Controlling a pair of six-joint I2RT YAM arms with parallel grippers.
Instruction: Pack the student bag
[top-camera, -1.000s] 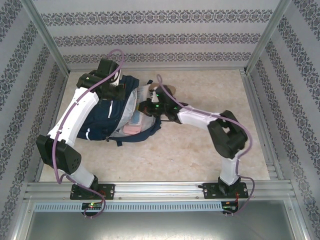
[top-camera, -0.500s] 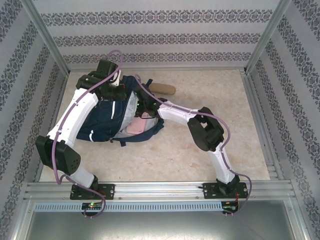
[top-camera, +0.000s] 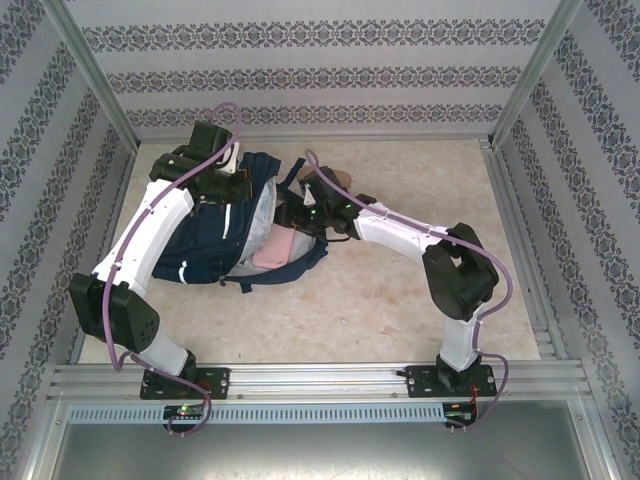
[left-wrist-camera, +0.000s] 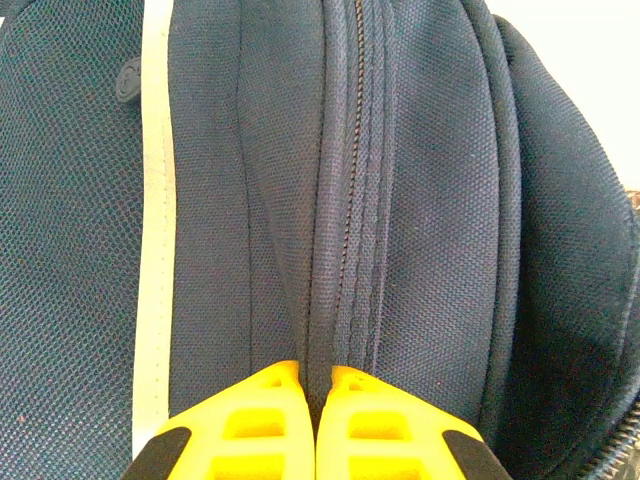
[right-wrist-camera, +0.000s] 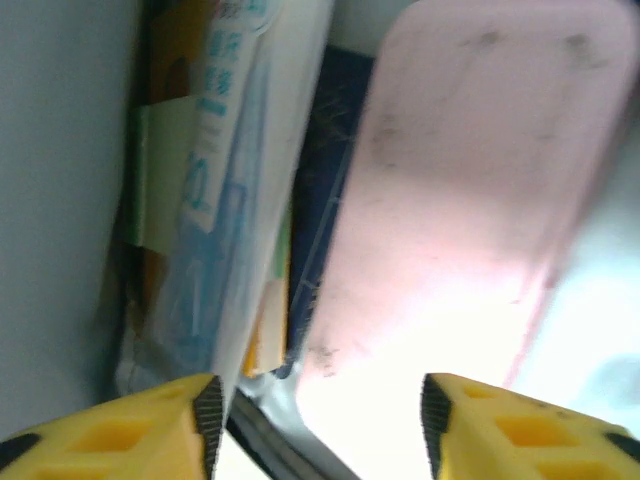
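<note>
The navy student bag (top-camera: 200, 250) lies on its side at the left of the table, its mouth facing right. At the bag's top edge my left gripper (top-camera: 228, 186) is shut on a fold of the fabric. In the left wrist view the yellow fingertips (left-wrist-camera: 290, 400) pinch the seam beside the zip of the bag (left-wrist-camera: 430, 200). My right gripper (top-camera: 291, 215) is open at the bag's mouth. A pink case (top-camera: 272, 250) lies inside the opening. In the right wrist view that pink case (right-wrist-camera: 470, 200) sits just beyond my open right gripper (right-wrist-camera: 320, 410), beside a blue-and-white packet (right-wrist-camera: 225, 170).
A brown oblong object (top-camera: 337, 177) lies on the table behind the right forearm. A white reflective strip (left-wrist-camera: 155, 200) runs down the bag. Metal frame rails and patterned walls close in the table on all sides; bare tabletop lies to the right and front.
The right gripper went from shut to open. The right arm reached deep into the bag's mouth, then drew back to the right. The left arm kept its hold.
</note>
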